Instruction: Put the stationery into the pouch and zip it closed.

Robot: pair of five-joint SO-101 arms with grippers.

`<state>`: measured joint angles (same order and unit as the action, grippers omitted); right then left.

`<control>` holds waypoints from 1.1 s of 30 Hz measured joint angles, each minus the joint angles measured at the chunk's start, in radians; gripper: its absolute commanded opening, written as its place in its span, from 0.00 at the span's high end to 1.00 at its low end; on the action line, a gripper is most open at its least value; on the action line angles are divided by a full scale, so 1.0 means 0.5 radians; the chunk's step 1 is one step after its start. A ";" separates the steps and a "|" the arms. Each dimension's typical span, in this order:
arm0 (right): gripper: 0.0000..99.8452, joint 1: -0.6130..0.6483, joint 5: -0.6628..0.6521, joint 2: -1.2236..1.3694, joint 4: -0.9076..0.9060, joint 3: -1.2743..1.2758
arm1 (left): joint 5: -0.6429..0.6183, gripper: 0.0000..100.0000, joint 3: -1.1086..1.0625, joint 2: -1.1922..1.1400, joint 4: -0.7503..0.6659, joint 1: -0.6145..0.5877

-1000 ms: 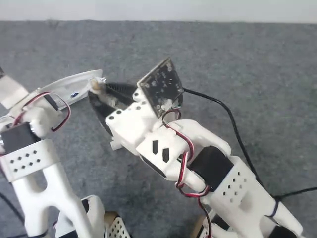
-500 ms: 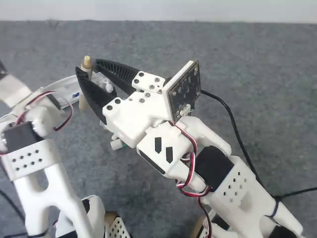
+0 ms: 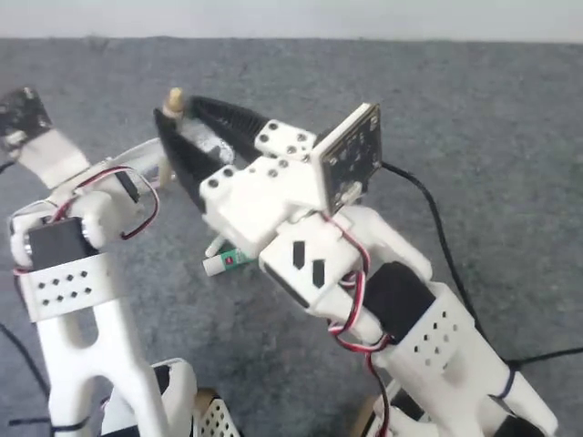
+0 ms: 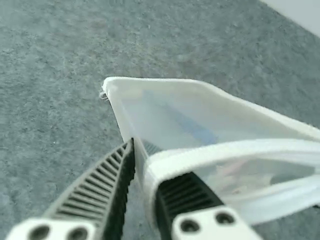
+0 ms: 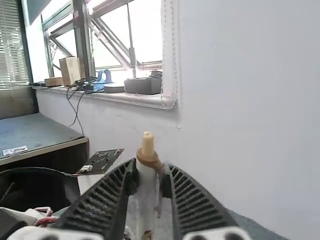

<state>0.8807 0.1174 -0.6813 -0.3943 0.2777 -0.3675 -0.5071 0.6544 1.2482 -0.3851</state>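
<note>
The right jaws grip a pen point(image 5: 145, 175) up off the counter point(image 3: 474, 109). The left jaws pinch the pouch point(image 4: 165, 115) rim. Next, lower the pen into the pouch.

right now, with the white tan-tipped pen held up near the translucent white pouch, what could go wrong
The right gripper holds the white tan-tipped pen upright near its top, so it could pivot or slip. The left gripper pinches one edge of the translucent white pouch, whose mouth looks narrow; the pen may miss it.
</note>
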 measured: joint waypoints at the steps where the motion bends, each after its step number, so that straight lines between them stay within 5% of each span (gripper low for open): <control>1: 0.99 -0.018 0.000 0.000 0.000 0.000 | 0.000 0.99 0.000 0.000 0.000 0.006; 8: 0.99 -0.052 -0.071 0.000 0.083 0.031 | 0.046 0.99 0.000 0.000 0.000 0.080; 19: 0.99 -0.064 -0.460 0.003 0.961 0.580 | 0.061 0.99 0.000 0.000 0.000 0.117; 33: 0.99 0.003 -0.543 -0.144 0.761 0.617 | 0.074 0.99 0.000 0.000 0.000 0.117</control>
<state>0.8823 -0.1542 -0.7534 -0.0138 0.5861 -0.3307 -0.5071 0.6544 1.2482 -0.3268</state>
